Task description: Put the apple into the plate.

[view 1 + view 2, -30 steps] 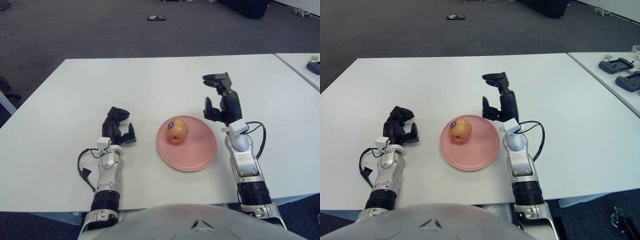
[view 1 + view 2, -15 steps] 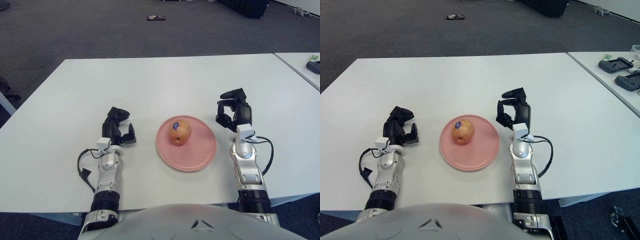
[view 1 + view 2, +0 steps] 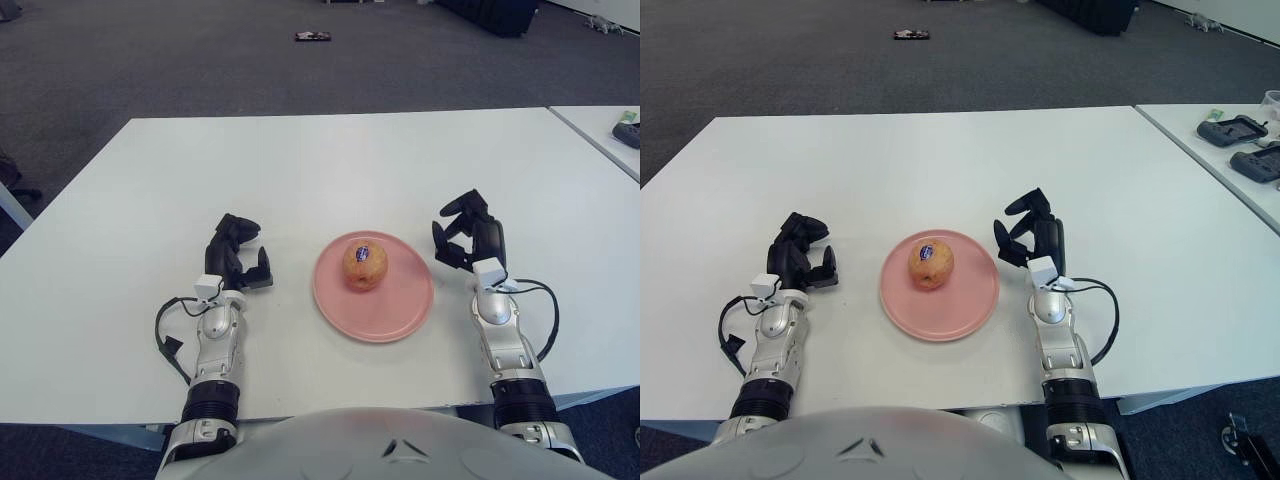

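1. Left hand (image 3: 236, 255) sat toward the table's (image 3: 130, 220) near-left side, just left of the plate (image 3: 400, 310). Fingers loosely curled, nothing in them. Idle.
2. Plate was pink, near the table's front edge, roughly centred between the two hands.
3. Apple (image 3: 364, 265) sat inside the plate, in its far half, sticker side up. No hand touched it.
4. Right hand (image 3: 466, 235) was just right of the plate's rim, apart from it. Fingers mostly closed, holding nothing.
5. Far right: a second table (image 3: 1240, 170) with dark gadgets (image 3: 1240, 145) on it. Not part of the job.
6. Step call: placement looked done, with the apple in the plate and both hands free. We were at the release/clear stage.
7. Next move, as I judged it: nothing to grasp. Just keep the right hand away from the rim so it doesn't nudge the plate. The apple might roll a little, being round on a shallow dish.
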{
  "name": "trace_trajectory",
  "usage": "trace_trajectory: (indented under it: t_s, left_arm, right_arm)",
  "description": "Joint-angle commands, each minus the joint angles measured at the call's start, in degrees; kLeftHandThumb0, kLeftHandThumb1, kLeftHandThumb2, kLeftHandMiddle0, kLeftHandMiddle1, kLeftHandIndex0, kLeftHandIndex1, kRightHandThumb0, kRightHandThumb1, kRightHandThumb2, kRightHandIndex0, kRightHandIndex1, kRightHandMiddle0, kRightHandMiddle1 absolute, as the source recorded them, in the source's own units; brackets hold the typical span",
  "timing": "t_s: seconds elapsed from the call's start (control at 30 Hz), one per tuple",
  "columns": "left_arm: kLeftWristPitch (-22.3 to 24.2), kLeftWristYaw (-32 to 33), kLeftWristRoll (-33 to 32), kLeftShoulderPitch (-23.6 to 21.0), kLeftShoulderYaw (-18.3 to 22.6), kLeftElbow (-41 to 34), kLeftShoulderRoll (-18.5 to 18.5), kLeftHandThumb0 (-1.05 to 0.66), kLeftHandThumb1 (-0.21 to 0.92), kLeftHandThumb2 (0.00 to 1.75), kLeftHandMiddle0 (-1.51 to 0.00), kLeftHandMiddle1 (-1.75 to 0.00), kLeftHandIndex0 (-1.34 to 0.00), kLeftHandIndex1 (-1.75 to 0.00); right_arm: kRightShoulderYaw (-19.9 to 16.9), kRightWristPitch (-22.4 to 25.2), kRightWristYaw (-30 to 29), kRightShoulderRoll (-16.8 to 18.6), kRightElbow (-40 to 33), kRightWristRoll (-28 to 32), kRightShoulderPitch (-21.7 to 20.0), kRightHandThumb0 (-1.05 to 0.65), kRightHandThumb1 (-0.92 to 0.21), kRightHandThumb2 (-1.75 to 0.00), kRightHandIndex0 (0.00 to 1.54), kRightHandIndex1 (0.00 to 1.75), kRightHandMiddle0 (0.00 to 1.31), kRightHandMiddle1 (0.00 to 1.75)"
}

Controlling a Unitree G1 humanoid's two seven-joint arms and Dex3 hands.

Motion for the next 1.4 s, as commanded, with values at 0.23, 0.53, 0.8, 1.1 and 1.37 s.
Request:
trace_trajectory:
  t_s: [0.23,0.53,0.8,1.1,1.37]
  left_arm:
    - [2.0,-0.4,-1.0,1.9,0.1,2.6,-0.6,-0.01,0.01,1.67,-0.87,-1.70,-0.60,-1.75]
    - [1.7,0.0,-0.7,2.1,0.1,2.7,-0.5,-0.01,0.01,1.66,-0.86,-1.69,-0.60,-1.75]
    - [1.2,-0.2,-0.9,2.3,0.2,2.6,-0.6,-0.01,0.02,1.65,-0.85,-1.69,-0.60,-1.75]
    - [1.6,-0.7,-1.4,2.3,0.4,2.7,-0.4,-0.01,0.02,1.64,-0.87,-1.67,-0.59,-1.75]
    - [2.1,-1.1,-1.6,2.4,0.3,2.3,-0.1,-0.01,0.03,1.62,-0.87,-1.65,-0.59,-1.75]
  right_arm:
    - [0.2,-1.0,5.2,-3.1,6.6,2.9,-2.2,-0.43,-0.50,-1.10,1.01,1.75,0.47,1.75]
    - [0.2,-0.9,6.4,-3.6,9.6,3.4,-2.8,-0.43,-0.48,-1.13,1.04,1.75,0.49,1.75]
    - [0.3,3.1,6.1,-2.8,9.0,3.5,-2.0,-0.44,-0.45,-1.16,1.04,1.75,0.50,1.75]
    - [0.6,3.9,5.1,-2.1,8.7,3.4,-1.0,-0.44,-0.43,-1.18,1.02,1.75,0.52,1.75]
    - [-0.5,1.0,5.0,-2.0,11.0,5.4,-0.8,-0.46,-0.36,-1.27,1.09,1.75,0.57,1.75]
